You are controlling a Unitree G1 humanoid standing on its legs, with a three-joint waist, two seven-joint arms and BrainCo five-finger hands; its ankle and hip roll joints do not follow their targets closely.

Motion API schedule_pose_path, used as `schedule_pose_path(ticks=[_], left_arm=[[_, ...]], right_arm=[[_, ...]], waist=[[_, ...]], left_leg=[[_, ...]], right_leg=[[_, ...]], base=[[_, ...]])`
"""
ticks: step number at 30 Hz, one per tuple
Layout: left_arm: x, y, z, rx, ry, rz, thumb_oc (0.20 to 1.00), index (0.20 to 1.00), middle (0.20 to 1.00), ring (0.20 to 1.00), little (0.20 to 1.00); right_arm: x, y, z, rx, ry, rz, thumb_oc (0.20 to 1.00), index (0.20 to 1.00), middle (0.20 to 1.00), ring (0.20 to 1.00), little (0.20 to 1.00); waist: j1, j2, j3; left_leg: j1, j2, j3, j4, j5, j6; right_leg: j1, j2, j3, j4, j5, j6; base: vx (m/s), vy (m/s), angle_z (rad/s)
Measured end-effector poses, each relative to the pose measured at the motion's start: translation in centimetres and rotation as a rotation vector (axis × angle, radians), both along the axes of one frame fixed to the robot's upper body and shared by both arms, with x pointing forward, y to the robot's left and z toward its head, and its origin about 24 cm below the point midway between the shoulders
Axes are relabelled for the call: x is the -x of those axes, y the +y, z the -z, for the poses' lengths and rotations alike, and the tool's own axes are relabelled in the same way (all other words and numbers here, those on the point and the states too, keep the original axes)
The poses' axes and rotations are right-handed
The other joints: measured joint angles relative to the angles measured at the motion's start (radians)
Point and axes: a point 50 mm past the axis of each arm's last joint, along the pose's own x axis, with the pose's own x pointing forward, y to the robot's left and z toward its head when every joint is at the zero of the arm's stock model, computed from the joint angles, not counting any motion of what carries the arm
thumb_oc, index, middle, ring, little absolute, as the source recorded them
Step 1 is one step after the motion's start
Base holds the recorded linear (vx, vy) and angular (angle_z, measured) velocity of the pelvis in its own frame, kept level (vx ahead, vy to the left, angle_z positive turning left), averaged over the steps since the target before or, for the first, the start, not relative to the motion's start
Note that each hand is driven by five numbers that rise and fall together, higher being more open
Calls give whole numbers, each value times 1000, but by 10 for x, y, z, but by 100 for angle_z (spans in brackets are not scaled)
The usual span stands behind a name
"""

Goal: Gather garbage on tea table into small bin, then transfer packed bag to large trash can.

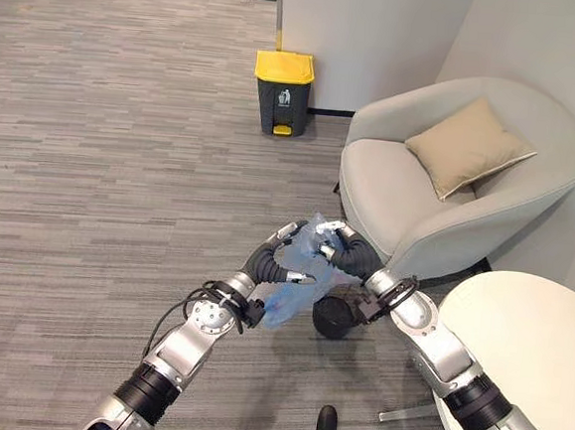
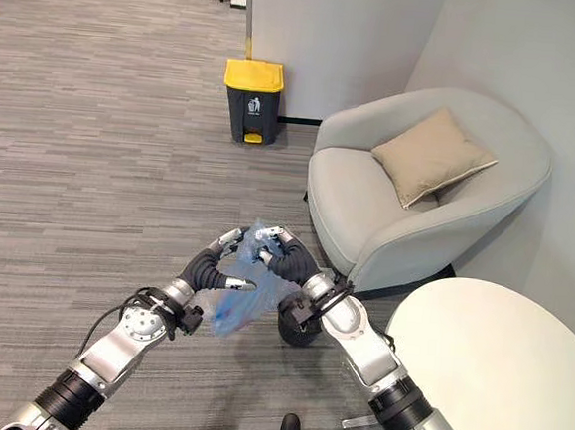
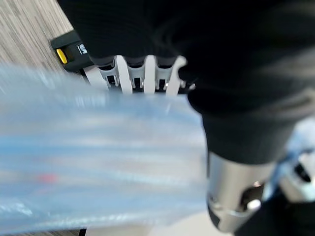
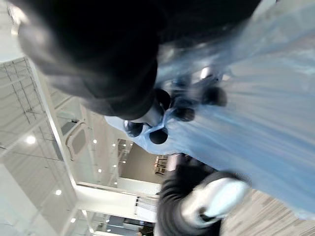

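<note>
A translucent blue garbage bag (image 1: 298, 276) hangs between my two hands above the carpet. My left hand (image 1: 276, 261) is open at the bag's near side, and my right hand (image 1: 351, 250) pinches its top edge from the right. In the right wrist view dark fingertips (image 4: 173, 114) bunch the blue film (image 4: 256, 123). The left wrist view has the bag (image 3: 98, 162) stretched below the silver fingers (image 3: 143, 73). A small black bin (image 1: 334, 318) sits on the floor just under my right wrist. The large grey trash can with a yellow lid (image 1: 283, 92) stands far ahead by the wall.
The round white tea table (image 1: 536, 354) is at my lower right. A grey armchair (image 1: 439, 187) with a tan cushion (image 1: 467, 145) stands to the right of the path. Open grey carpet (image 1: 122, 162) lies between me and the large can.
</note>
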Motion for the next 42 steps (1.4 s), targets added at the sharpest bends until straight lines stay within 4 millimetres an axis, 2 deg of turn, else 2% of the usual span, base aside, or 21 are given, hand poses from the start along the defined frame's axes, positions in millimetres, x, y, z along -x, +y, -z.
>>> schedule_pose_path(ticks=[2,3,10,18,24,30,31,32,36,42], left_arm=[[0,-1,3,-16,10,1,1000,1000,1000,1000,1000],[0,-5,6,-27,16,7,1000,1000,1000,1000,1000],[0,-19,12,-14,22,-13,1000,1000,1000,1000,1000],[1,-21,15,-43,17,-37,1000,1000,1000,1000,1000],[-1,-16,24,-75,41,-94,1000,1000,1000,1000,1000],[0,-10,39,-182,62,-114,1000,1000,1000,1000,1000],[-1,-14,41,-223,63,-92,765,765,765,765,765],[-3,-17,41,-240,57,-78,200,200,200,200,200],[-9,-30,30,-233,17,-35,200,200,200,200,200],[-11,-34,22,-175,5,-33,200,200,200,200,200]], right_arm=[[0,9,-5,-20,-13,-21,200,200,200,200,200],[0,21,-12,-30,-32,-65,200,200,200,200,200],[7,55,-27,-125,-21,-173,200,200,200,200,200],[13,64,-24,-168,27,-203,200,200,200,200,200],[12,63,-24,-183,39,-197,200,200,200,200,200],[12,63,-24,-184,40,-196,200,200,200,200,200],[13,64,-24,-188,43,-198,200,200,200,200,200],[13,65,-24,-191,46,-200,200,200,200,200,200],[17,72,-22,-215,82,-231,200,200,200,200,200],[18,72,-22,-240,102,-245,200,200,200,200,200]], waist=[[2,0,0],[1,-1,-2],[8,-15,-24],[13,-28,-38],[14,-28,-42],[14,-28,-51],[14,-28,-53],[17,-28,-53],[20,-28,-56],[6,-28,-59]], left_leg=[[5,0,1,0,0,0],[11,0,5,0,0,0],[9,0,9,1,1,-1],[9,0,11,1,1,-1],[10,-1,12,2,1,-1],[10,0,13,2,1,-1],[11,-1,13,2,1,-2],[10,-1,13,2,1,-2],[10,0,13,2,2,-3],[11,0,13,1,3,-4]], right_leg=[[5,0,1,0,0,0],[9,1,6,0,-1,1],[7,1,10,0,-2,2],[6,1,12,0,-5,7],[6,1,13,0,-5,7],[6,1,13,0,-4,6],[6,0,13,0,-3,4],[6,0,13,0,-1,2],[6,0,13,0,-1,2],[6,0,12,0,-2,4]], base=[[25,22,-4],[20,21,-5],[2,3,-1],[0,0,0],[0,0,0],[0,0,0],[0,0,0],[0,0,0],[0,0,0],[0,0,0]])
